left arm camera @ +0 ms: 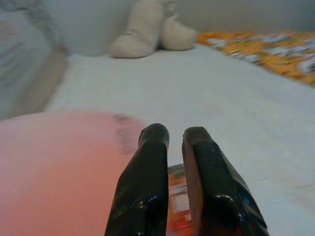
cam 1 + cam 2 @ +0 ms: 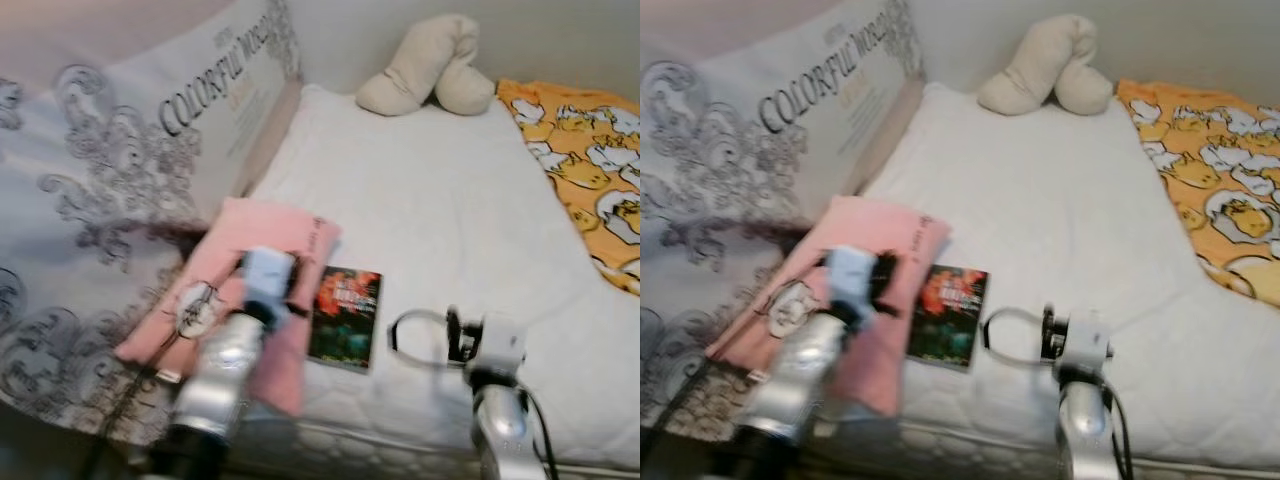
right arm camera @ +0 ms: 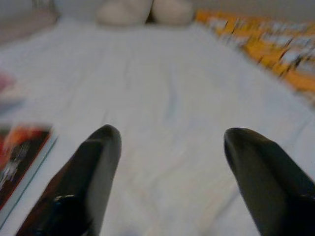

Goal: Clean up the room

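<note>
A book [image 2: 346, 317] is seen on the white bed [image 2: 440, 210]. Left of it, the left gripper [image 1: 175, 135] is held nearly closed; right of it, the right gripper [image 3: 170, 142] is spread open.

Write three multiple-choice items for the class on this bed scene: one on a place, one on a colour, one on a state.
1. The book lies
A. beside the pink pillow
B. on the orange blanket
C. against the cream plush

2. The blanket is
A. blue
B. orange
C. green

3. The right tool is
A. shut on the book
B. shut empty
C. open

Answers:
1 A, its edge runs along the pillow.
2 B, orange with white and yellow figures.
3 C, its fingers stand wide apart over bare mattress.
</note>
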`<state>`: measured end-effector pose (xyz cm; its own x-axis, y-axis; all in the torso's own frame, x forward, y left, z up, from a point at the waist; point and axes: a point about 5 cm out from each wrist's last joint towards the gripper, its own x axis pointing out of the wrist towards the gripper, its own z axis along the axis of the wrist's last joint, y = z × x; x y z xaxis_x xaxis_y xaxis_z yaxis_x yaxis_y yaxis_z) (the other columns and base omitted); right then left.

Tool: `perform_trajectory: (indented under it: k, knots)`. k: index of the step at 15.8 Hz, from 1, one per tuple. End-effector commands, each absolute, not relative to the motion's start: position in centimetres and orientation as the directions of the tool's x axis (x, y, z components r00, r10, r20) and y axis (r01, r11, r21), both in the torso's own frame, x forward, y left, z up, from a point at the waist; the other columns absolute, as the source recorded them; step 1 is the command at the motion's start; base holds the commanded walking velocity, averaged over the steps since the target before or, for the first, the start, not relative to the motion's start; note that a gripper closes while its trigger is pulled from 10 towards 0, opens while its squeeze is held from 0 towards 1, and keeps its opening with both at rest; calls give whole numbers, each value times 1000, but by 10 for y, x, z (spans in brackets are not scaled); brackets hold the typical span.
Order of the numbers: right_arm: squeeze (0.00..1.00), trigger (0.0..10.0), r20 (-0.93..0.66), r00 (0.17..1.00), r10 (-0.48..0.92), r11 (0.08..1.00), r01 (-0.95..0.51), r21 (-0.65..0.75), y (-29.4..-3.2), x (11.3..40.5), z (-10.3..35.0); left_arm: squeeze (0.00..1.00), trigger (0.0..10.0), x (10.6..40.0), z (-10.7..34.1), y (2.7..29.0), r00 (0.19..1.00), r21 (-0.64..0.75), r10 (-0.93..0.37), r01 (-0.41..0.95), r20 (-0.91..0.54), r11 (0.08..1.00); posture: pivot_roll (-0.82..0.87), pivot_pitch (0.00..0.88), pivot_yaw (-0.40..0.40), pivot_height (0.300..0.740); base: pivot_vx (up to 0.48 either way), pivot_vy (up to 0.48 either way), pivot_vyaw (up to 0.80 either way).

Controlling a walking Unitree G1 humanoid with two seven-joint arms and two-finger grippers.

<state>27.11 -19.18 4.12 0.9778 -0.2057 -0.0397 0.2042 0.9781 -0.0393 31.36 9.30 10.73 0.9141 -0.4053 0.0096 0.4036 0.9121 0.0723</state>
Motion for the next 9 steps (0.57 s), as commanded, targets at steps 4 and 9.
perform_trajectory:
  k: [4, 9]
  knots:
    - [1000, 10000, 63, 979, -192, 978, 197, -71, -196, 260, 58, 1000, 10000, 319, 122, 113, 961, 27, -254, 253, 112, 967, 126, 0, 9, 740, 227, -383, 0]
    - [1000, 10000, 15, 982, -186, 977, 186, -108, -201, 248, 53, 1000, 10000, 310, 106, 114, 968, 33, -242, 240, 67, 970, 133, 0, -20, 740, 352, -322, 0]
